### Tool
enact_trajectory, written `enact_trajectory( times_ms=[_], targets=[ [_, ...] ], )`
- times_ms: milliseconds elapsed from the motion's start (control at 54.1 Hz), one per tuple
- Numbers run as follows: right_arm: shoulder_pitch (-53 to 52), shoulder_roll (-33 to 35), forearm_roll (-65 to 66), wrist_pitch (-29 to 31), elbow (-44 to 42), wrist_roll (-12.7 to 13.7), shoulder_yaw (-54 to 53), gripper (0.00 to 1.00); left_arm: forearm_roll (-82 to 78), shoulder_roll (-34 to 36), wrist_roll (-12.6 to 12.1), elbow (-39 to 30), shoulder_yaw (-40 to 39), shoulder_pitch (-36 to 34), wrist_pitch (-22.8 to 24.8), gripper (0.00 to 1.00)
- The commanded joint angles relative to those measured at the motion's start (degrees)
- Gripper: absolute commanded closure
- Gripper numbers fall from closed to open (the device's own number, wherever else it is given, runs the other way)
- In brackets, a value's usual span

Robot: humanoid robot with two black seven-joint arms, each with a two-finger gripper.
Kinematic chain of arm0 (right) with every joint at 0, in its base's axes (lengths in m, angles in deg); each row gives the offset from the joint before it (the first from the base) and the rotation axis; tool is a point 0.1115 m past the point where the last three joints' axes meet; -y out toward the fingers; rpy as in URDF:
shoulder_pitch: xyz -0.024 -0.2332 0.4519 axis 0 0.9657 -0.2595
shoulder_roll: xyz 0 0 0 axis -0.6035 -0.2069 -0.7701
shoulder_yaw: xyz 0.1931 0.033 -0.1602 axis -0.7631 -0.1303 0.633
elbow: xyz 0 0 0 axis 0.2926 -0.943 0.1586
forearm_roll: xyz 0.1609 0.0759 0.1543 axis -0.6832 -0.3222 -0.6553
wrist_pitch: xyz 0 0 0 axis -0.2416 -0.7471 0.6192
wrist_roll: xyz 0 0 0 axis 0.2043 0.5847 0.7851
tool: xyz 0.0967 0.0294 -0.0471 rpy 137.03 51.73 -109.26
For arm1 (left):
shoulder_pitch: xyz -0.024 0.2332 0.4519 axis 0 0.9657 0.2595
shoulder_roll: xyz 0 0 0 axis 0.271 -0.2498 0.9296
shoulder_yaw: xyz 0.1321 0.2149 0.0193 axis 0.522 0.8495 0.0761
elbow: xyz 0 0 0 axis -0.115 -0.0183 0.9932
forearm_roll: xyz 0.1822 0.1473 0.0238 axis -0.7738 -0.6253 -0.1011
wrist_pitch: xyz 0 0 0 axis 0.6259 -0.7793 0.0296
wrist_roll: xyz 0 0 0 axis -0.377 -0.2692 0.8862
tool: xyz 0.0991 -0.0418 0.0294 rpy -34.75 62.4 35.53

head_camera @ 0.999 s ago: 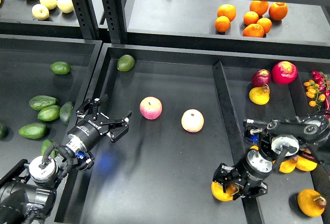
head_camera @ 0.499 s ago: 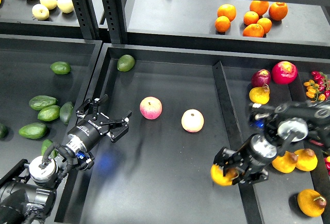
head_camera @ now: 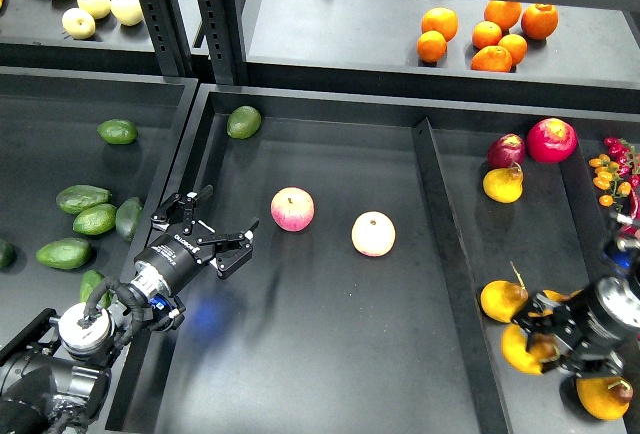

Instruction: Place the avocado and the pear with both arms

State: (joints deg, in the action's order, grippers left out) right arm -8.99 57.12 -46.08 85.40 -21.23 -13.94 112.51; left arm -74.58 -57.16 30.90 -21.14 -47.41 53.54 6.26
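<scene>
An elongated dark green avocado (head_camera: 128, 217) lies at the right edge of the left tray (head_camera: 40, 159), among several other avocados. My left gripper (head_camera: 214, 222) is open and empty, just right of it, over the left side of the middle tray (head_camera: 330, 354). My right gripper (head_camera: 545, 342) is low over the right tray (head_camera: 530, 229) and is shut on a yellow-orange pear (head_camera: 524, 350). Two more pears lie close by: one with a stem (head_camera: 502, 300) to its upper left and one (head_camera: 604, 395) to its lower right.
Two pink-yellow apples (head_camera: 292, 209) (head_camera: 373, 234) and a rounder green avocado (head_camera: 243, 121) lie in the middle tray. The right tray's far end holds a pear (head_camera: 503, 184) and red fruit (head_camera: 552, 140); small berries (head_camera: 612, 169) lie beyond the next divider. The back shelf holds oranges (head_camera: 490, 34) and pale fruit (head_camera: 95, 2).
My right arm has carried the pear from the middle tray's right edge, over the divider, rightward into the right tray. The left arm has barely moved.
</scene>
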Motion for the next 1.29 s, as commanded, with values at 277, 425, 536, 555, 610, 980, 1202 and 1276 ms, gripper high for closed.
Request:
enact_trajectory(
  times_ms=[277,425,536,555,610,980,1202,1276],
  targets=[
    [6.15,-0.44,3.05,0.0,-3.1,0.02,-0.59,0.75,0.0,0.0,0.01,0.0,0.03,0.0,0.0,0.01],
    [6.77,-1.93,3.05,0.0,-5.03,0.02,-0.77,0.74,0.0,0.0,0.01,0.0,0.03,0.0,0.0,0.01],
    [7.12,-2.99,3.05,0.0,-6.35,0.02,-0.86,0.74,0.0,0.0,0.01,0.0,0.03,0.0,0.0,0.01],
    [7.29,-3.16,3.05,0.0,-6.44,0.02,-0.86,0.74,0.0,0.0,0.01,0.0,0.03,0.08,0.0,0.01],
    [7.38,-3.69,3.05,0.0,-6.79,0.02,-1.03,0.74,0.0,0.0,0.01,0.0,0.03,0.0,0.0,0.01],
    [8.0,-6.68,3.05,0.0,-9.16,0.02,-1.12,0.7,0.0,0.0,0.01,0.0,0.03,0.0,0.0,0.01],
    [8.0,-7.73,3.05,0.0,-9.86,0.02,-1.12,0.67,0.0,0.0,0.01,0.0,0.03,0.0,0.0,0.01],
    [8.0,-8.08,3.23,0.0,-10.3,0.02,-1.12,0.65,0.0,0.0,0.01,0.0,-0.06,0.09,0.0,0.01]
  ],
)
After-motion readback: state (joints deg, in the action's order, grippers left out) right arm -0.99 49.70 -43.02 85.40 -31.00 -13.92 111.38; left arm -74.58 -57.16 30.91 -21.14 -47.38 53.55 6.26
